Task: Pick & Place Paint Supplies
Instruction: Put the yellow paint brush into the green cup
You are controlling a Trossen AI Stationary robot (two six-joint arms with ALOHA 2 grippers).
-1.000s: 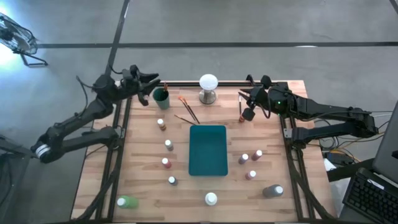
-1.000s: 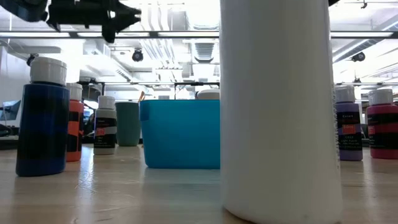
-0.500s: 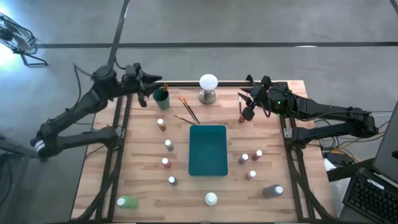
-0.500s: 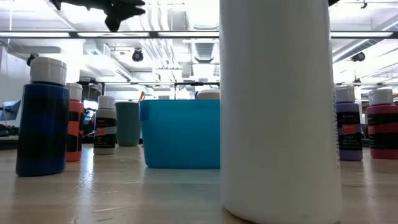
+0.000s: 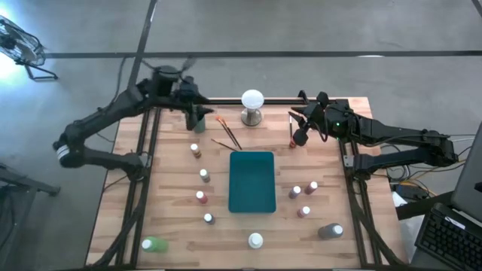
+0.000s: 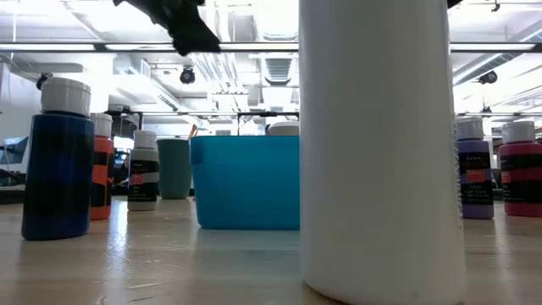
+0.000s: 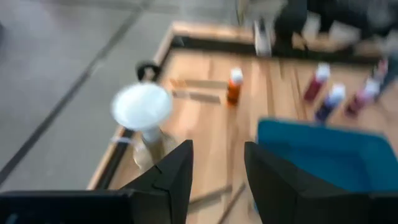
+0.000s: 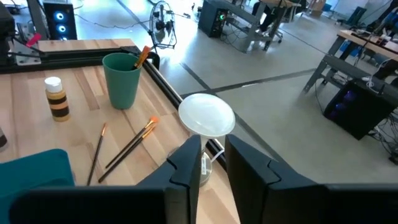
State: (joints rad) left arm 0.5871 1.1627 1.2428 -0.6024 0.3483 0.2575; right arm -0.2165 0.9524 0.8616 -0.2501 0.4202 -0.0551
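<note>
Orange-tipped brushes (image 5: 227, 136) lie flat between the green cup (image 5: 196, 118) and the teal tray (image 5: 251, 181), long axes slanting, bristle ends toward the table's back edge. Since a second ago the left gripper (image 5: 193, 100) has swung from beside the cup to above it, fingers apart and empty. The right gripper (image 5: 300, 129) hovers beyond the white ball (image 5: 252, 99), well apart from the brushes, fingers narrowly parted, gripping nothing.

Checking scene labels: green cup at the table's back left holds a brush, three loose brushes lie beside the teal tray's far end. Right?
Right. The green cup does hold a brush, and three loose brushes lie by the flat teal tray; the right wrist view shows them.
</note>
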